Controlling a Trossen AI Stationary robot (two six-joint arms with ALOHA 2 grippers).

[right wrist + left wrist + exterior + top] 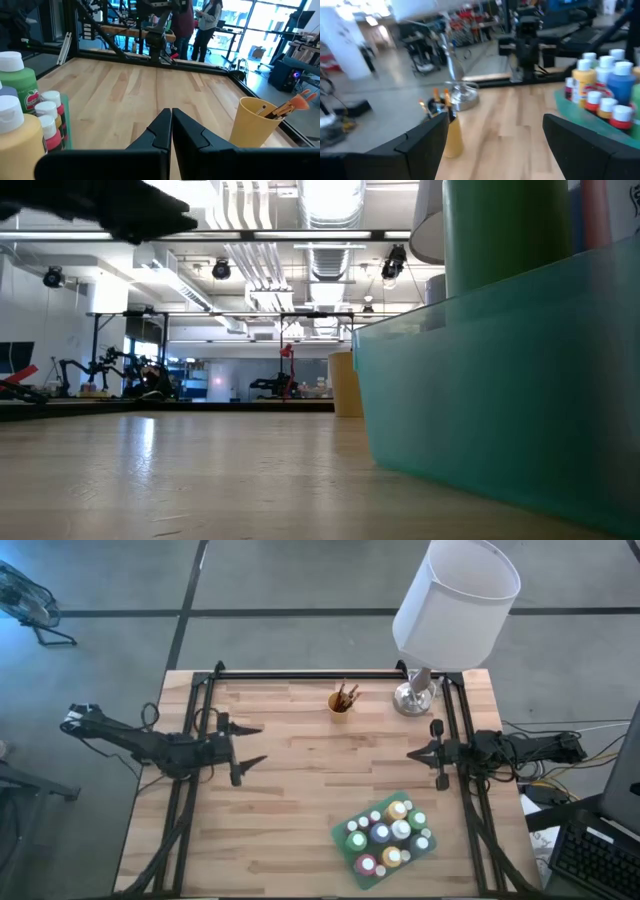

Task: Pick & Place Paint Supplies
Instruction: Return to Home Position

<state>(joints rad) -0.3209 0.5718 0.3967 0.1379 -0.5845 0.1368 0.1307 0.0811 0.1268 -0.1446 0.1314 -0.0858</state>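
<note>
Overhead, the shallow green plastic bin [366,811] sits askew near the edge of the pale wooden bench [290,810] opposite the lamp, toward the right arm's side. It is packed with small paint bottles [385,833], mostly white-capped, in yellow, blue, green and red, which suggests the sorting is largely finished. The left gripper [262,744] moves by the left edge with its fingers spread wide and holding nothing. The right gripper [410,754] rests by the right edge with its fingers pressed together. Both point inward and stay clear of the bin, a pose that fits a job winding down. A yellow cup [340,702] of thin dark-handled brushes [346,692] stands near the far edge, just beside the silver base of the white-shaded lamp [455,600] at the right far corner. From table height, the bin's translucent wall [500,390] fills the right side, with a big green bottle [505,230] upright inside it and the cup [346,383] behind. The left wrist camera looks between its two parted fingers [425,140] at the cup [451,137], the lamp base [460,97] and the capped bottles [605,85] standing upright in the bin. The right wrist camera shows its fingers [160,131] meeting, empty, with the bottles [20,100] to one side and the orange-tipped brushes [287,107] leaning in the cup [255,125]. People [207,20] stand well beyond the bench.
</note>
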